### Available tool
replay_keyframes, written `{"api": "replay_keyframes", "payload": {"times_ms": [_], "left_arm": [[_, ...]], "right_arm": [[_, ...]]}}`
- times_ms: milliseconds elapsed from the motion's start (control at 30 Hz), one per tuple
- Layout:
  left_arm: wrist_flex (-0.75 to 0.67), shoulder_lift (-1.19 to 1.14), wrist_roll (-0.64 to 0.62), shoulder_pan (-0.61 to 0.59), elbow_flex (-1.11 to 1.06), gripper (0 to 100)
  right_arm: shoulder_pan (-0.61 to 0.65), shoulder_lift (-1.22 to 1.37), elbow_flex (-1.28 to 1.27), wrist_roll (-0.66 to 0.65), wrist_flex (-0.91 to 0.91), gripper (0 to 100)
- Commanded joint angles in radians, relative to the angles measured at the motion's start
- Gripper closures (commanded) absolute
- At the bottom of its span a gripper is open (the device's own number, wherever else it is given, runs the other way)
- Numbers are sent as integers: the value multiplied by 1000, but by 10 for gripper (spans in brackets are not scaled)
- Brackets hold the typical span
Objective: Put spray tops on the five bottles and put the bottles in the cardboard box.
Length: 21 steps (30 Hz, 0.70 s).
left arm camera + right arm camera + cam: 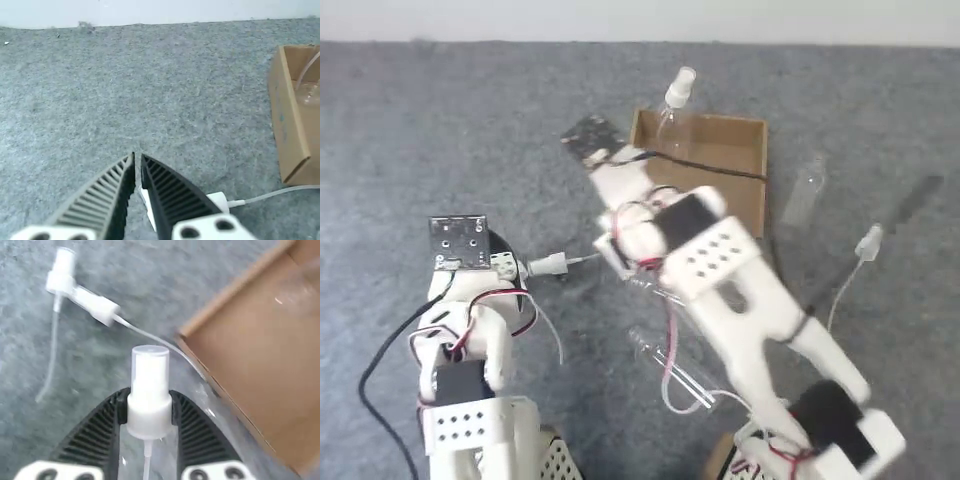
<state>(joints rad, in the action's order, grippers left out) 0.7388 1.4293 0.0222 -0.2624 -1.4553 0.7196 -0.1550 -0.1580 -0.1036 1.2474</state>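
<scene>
Right gripper [148,400] has its fingers pinching the white collar of a spray top [150,460]. The spray top [148,382] is not on any bottle and its tube hangs free below the fingers. The held top sits over the grey carpet [470,120], just beside the left wall of the cardboard box [700,118]. From above, the right arm [740,290] stretches from the near right corner up to that side of the box.

In the far left corner of the box, a capped bottle [672,112] stands upright.

Over on the left, the left gripper [138,159] points away toward the far wall. Its fingers are drawn almost together with a thin slit between the tips, and nothing is caught there. A loose spray top [548,265] lies on the carpet just to the right of that gripper, its tube trailing off right toward the box.

The right wrist view catches two touching spray tops [97,307] lying on the carpet. I cannot tell whether one of them is that same loose top.

An uncapped bottle [805,190] lies on the carpet just right of the box. Nearer than that, well right, lies another top [868,242] with its tube curling toward us. One more clear bottle [665,362] lies on its side near the front, just left of the right arm
</scene>
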Motion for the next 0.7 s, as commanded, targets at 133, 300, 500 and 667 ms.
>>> {"api": "replay_keyframes", "payload": {"times_ms": [133, 300, 500, 667], "left_arm": [[-29, 2, 0, 0, 38, 988], [-29, 2, 0, 2, 36, 988], [-29, 2, 0, 2, 36, 988], [-29, 2, 0, 2, 36, 988]], "right_arm": [[54, 294, 278, 155, -90, 991], [56, 433, 379, 250, -90, 989], [82, 532, 450, 319, -87, 988], [139, 584, 460, 321, -88, 972]]}}
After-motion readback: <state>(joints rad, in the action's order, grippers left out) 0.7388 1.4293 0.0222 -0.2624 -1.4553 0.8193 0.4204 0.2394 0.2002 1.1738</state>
